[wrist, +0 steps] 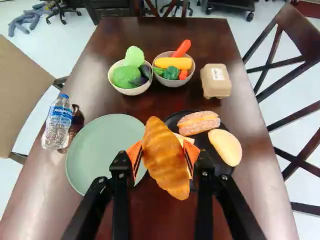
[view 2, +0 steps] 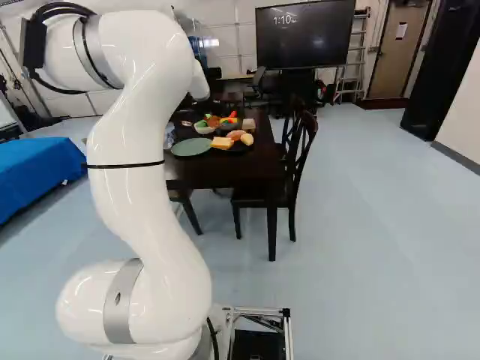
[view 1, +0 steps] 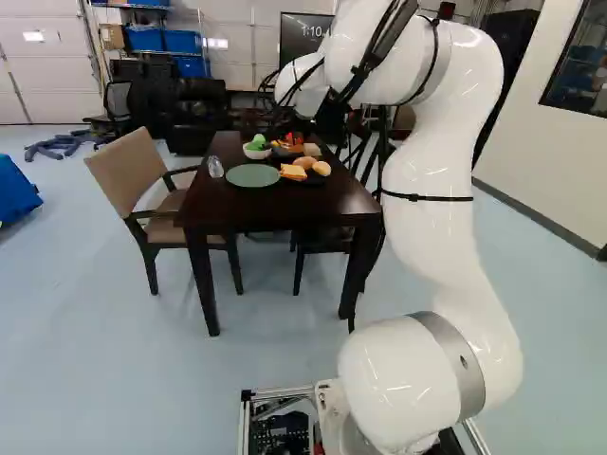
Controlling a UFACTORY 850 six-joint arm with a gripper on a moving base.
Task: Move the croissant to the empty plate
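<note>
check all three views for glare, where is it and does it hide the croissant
Left base view: bright spots on the arm; right base view: highlights on the arm too, soft sheen on the floor; wrist view: pale sheen along the table's sides, glints on the bottle, none hiding the croissant.

The glossy white arm (view 1: 427, 246) has smooth, tubular, rounded segments; broad silver-grey rings (view 1: 455, 365) circle its joints; thin black straps (view 1: 427, 198) bind it beside looping black cables (view 1: 377, 47); silver metal rails (view 2: 259, 310) edge its base; black, angular fingers (wrist: 120, 180) bear round screws (wrist: 101, 180) and orange pads (wrist: 134, 152).
</note>
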